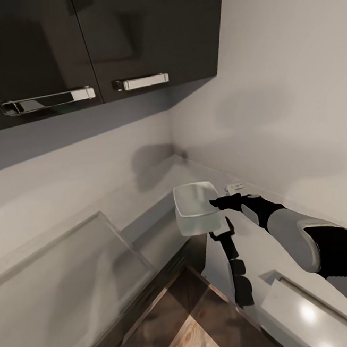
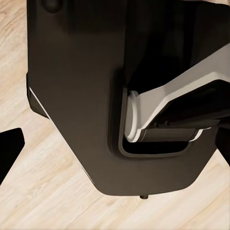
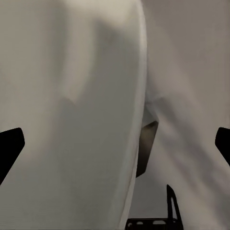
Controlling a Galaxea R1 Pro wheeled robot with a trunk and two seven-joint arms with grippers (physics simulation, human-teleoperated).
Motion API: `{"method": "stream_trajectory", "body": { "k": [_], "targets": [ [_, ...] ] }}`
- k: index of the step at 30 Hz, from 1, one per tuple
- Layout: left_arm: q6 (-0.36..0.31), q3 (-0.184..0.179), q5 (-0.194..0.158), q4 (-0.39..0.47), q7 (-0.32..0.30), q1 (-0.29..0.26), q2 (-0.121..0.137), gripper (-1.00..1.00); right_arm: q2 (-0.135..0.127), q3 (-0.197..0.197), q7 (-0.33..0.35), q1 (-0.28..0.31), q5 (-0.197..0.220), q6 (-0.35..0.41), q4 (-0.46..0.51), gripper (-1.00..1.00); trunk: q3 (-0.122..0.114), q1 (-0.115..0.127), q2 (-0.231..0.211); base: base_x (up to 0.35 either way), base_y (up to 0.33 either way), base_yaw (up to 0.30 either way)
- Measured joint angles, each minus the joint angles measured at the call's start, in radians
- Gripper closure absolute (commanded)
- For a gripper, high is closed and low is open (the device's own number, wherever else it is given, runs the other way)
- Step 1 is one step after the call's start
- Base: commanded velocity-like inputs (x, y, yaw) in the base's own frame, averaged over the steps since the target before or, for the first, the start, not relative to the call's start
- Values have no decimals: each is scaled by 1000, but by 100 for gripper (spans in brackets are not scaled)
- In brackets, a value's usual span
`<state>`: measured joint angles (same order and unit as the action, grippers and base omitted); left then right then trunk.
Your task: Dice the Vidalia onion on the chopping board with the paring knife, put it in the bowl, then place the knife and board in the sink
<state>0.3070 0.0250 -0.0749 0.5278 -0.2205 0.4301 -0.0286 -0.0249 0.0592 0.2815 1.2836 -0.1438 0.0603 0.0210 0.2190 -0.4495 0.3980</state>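
I have the right arm stretched toward one o'clock, its gripper (image 1: 219, 203) at the bowl (image 1: 196, 207) on the countertop (image 1: 158, 180), presumably to reach it; I cannot tell whether the fingers grip anything.

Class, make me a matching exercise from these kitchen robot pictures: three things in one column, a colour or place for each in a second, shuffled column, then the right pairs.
Things:
1. bowl
2. wall cabinets
3. floor

Descriptions:
A. light wood planks, under the robot's dark base
B. white, at the right claw in the counter's corner
C. dark doors with chrome handles, high on the wall

Pairs: 1-B, 2-C, 3-A
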Motion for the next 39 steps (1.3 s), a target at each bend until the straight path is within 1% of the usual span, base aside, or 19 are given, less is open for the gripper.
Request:
{"method": "stream_trajectory", "body": {
  "k": [16, 32, 39],
  "targets": [
    [0, 0, 0, 0, 0, 0, 0, -100, 1, 0, 0, 0, 0, 0, 0, -100, 25, 0, 0, 0, 0, 0],
    [1, 0, 0, 0, 0, 0, 0, -100, 1, 1, 0, 0, 0, 0, 0, -100, 27, 0, 0, 0, 0, 0],
    [1, 0, 0, 0, 0, -1, 0, -100, 1, 0, 0, 0, 0, 0, 0, -100, 35, 0, 0, 0, 0, 0]
  ]
}}
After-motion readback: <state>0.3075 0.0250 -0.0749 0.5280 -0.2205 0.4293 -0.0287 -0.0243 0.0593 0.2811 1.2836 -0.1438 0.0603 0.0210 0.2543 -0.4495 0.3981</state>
